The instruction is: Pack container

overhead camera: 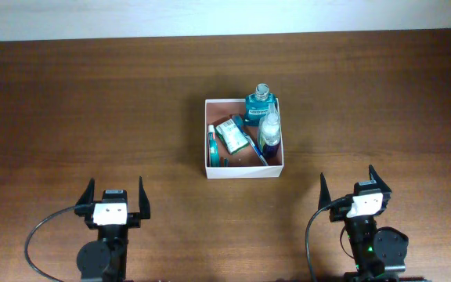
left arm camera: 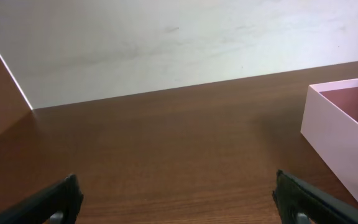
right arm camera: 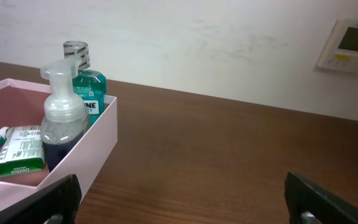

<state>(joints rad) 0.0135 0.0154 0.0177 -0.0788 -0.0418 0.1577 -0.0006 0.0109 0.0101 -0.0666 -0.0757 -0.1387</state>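
Ahead of left gripper (overhead camera: 116, 188) and right gripper (overhead camera: 349, 184), both released, container (overhead camera: 243, 171) mouth-up, square-on.

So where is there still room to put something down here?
The table is bare left of the container, right of it, and in front, between it and the left gripper and right gripper. Inside is crowded: teal bottle, pump bottle and green packet take most of the floor.
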